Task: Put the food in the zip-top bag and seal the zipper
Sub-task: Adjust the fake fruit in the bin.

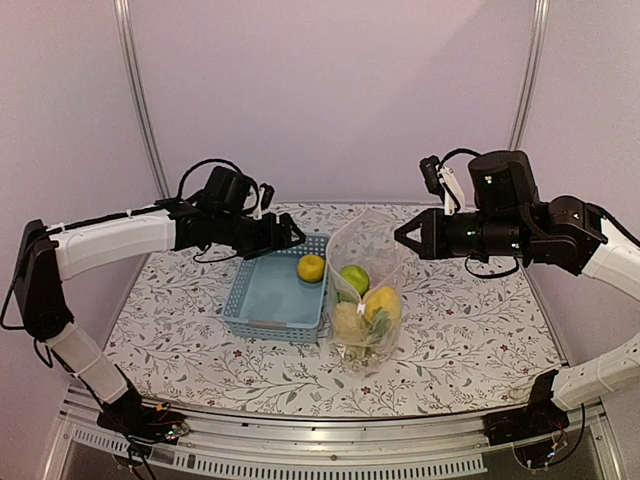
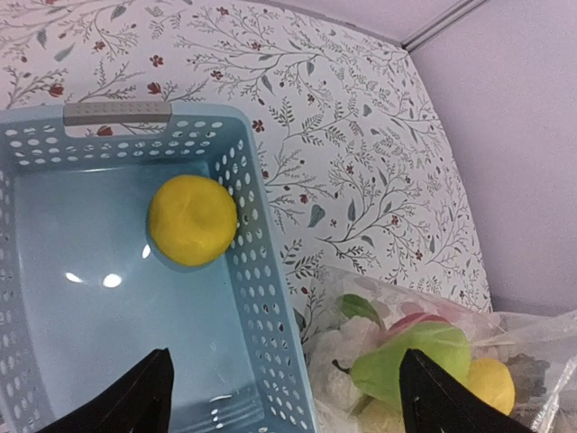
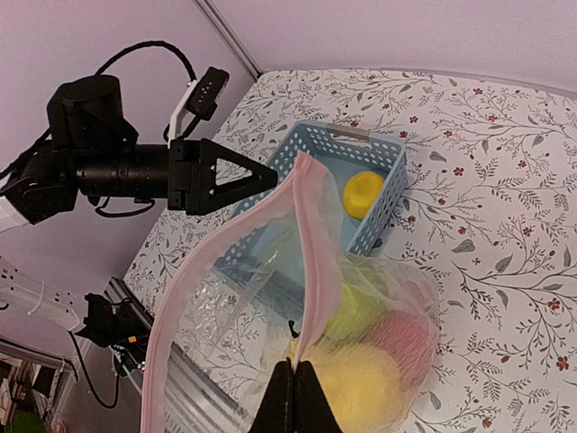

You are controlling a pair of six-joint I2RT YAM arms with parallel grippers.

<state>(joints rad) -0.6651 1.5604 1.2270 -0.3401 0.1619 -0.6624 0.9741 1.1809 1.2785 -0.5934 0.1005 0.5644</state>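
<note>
The zip-top bag stands upright right of the blue basket, mouth open upward. It holds a green piece, a lemon and a white cauliflower. My right gripper is shut on the bag's mouth edge, pinching the pinkish zipper strip in the right wrist view. One lemon lies in the basket and also shows in the left wrist view. My left gripper is open and empty above the basket's far right corner; its fingers are well above the basket wall.
The light-blue basket sits mid-table, left of the bag; its perforated right wall is well below my left fingers. The flower-patterned tablecloth covers the table. Purple walls stand behind.
</note>
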